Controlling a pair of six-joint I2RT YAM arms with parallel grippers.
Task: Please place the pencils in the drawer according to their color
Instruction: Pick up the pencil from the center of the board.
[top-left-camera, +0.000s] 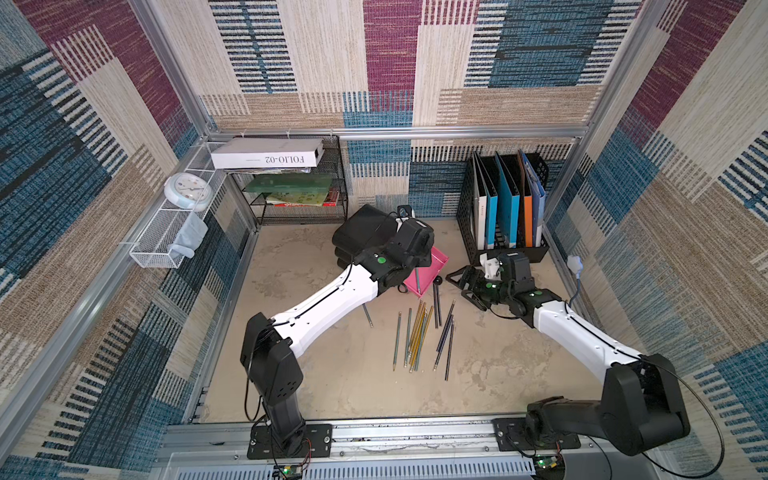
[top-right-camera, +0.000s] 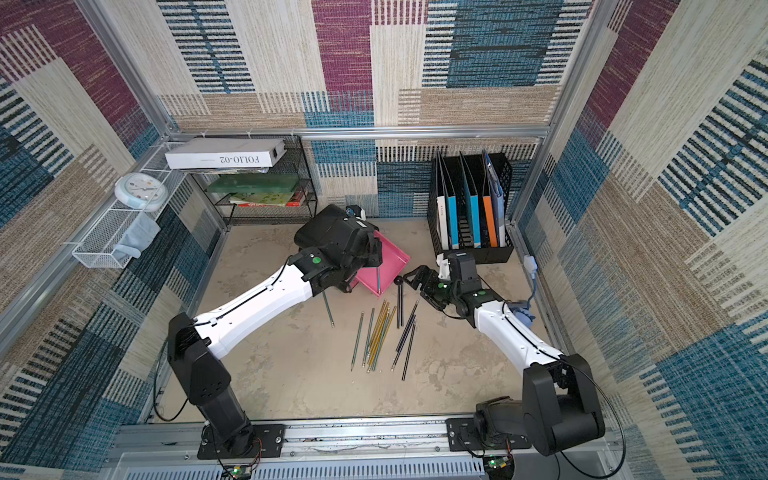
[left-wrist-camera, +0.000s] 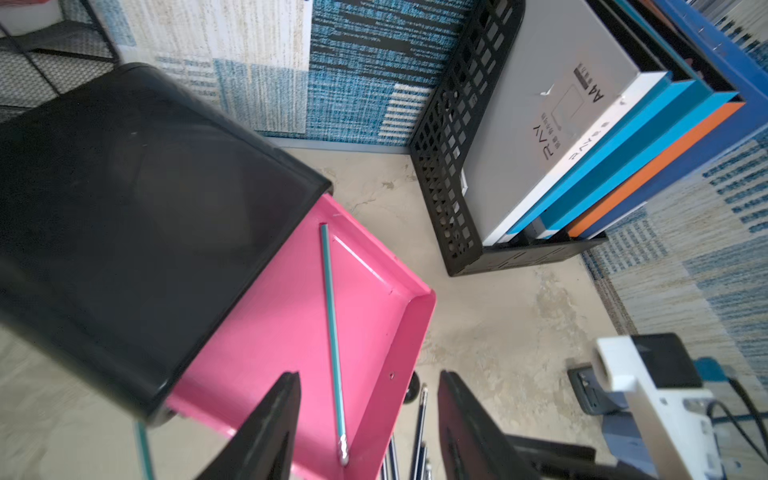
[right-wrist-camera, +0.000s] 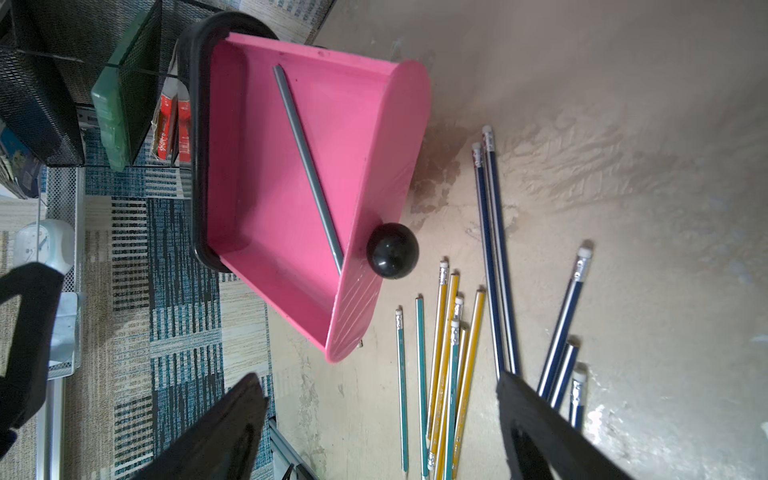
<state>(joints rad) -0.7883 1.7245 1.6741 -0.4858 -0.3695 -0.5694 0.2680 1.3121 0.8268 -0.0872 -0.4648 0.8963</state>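
One teal pencil (left-wrist-camera: 332, 328) in pink drawer (left-wrist-camera: 270, 332) beneath left hand (left-wrist-camera: 369, 376), fingers (left-wrist-camera: 270, 424) apart

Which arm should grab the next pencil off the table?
Probably the left. The right gripper is open and hovers beside the navy pencils. The left gripper is open above the drawer, where one teal pencil already lies.

One pencil (left-wrist-camera: 332, 332) in drawer (left-wrist-camera: 270, 340), other pencils (top-left-camera: 417, 336) before it
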